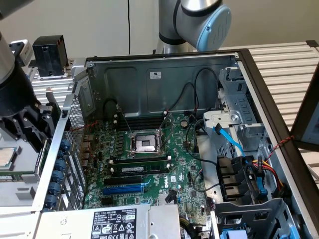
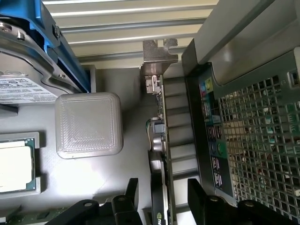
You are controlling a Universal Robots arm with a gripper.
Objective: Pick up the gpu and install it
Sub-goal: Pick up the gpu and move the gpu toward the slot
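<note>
- Two black fingers (image 2: 131,194) of the gripper (image 2: 162,183) stand wide apart, one on each side of the gpu (image 2: 158,159). A sliver of bare surface shows between each finger and the card, and nothing is gripped.
- The gpu stands on its long edge on the grey tray (image 2: 93,187) outside the computer case. Its metal bracket (image 2: 158,54) is at the end away from the fingers.
- A green mark sits on the card's black shroud close to the fingers, cut off and not readable.
- The hard drive (image 2: 28,70), in a blue carrier, has a white label with lines of print too fine to read.
- In the exterior view the motherboard (image 1: 149,164) carries a white "DELL" logo near its lower slots.
- The power supply (image 1: 114,224) has a sticker headed "DELL" with rows of certification marks, and the rest is too small to read.
- A small white sticker (image 1: 155,75) on the case's inner wall cannot be read.
- On one side the card is just beside the case's rear panel (image 2: 253,140), a perforated grille with coloured ports, and only a narrow ribbed strip lies between them.
- On the other side a grey square block (image 2: 89,124) is near, with a bare strip of tray between it and the card. A processor chip (image 2: 16,164) lies further off.
- The case lies open from above. Black cables (image 1: 192,99) loop over the motherboard toward the exterior view's right, and the blue slot (image 1: 124,189) lies uncovered.
</note>
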